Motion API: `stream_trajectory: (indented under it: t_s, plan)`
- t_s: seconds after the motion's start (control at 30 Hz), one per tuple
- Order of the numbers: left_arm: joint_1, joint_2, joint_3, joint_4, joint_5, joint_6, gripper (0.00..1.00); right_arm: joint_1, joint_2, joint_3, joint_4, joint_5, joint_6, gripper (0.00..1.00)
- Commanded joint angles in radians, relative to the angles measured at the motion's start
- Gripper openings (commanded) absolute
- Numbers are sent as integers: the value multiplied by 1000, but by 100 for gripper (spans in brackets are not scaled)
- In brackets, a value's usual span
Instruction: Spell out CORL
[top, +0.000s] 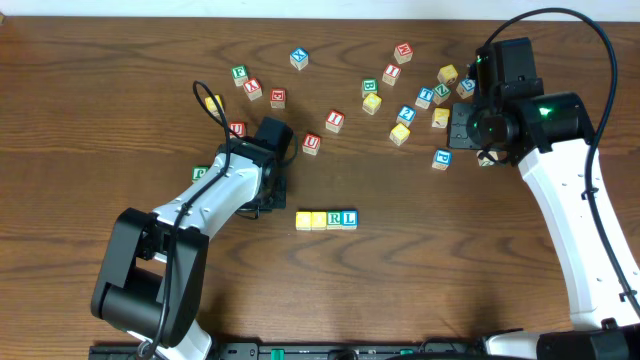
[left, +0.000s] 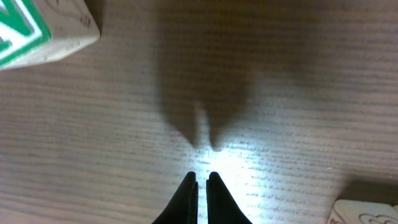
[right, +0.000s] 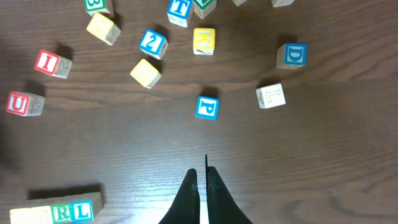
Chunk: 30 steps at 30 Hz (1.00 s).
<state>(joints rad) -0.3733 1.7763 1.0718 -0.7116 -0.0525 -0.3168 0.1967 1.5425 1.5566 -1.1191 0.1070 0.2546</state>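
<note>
A row of blocks lies on the wooden table: two yellow-faced blocks whose letters I cannot read, then a green R and a blue L. The row also shows in the right wrist view at the bottom left. My left gripper is shut and empty, low over bare wood just left of the row; its fingertips touch nothing. My right gripper is shut and empty, high above the right-hand block cluster; its fingertips hang above and near a blue P block.
Several loose letter blocks lie across the back of the table, among them a red U, a red I and a blue D. A green-lettered block lies close to the left gripper, and a pale block corner shows at the lower right.
</note>
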Motion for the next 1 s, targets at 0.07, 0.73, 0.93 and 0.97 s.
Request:
stream_trajectory:
  t_s: [0.07,0.73,0.93,0.97]
  plan:
    - [5,-54,40,5,-20,18,7,5,3,-2,25,-24,-1,1]
    - [5,-674,79,-12,-19,50,93,40,3,-2,68,-79,-2,99]
    - [5,-676,78,-13,-19,50,93,40,3,-2,68,-73,-2,99]
    - [5,-674,78,-13,-19,50,93,40,3,-2,68,-73,-2,99]
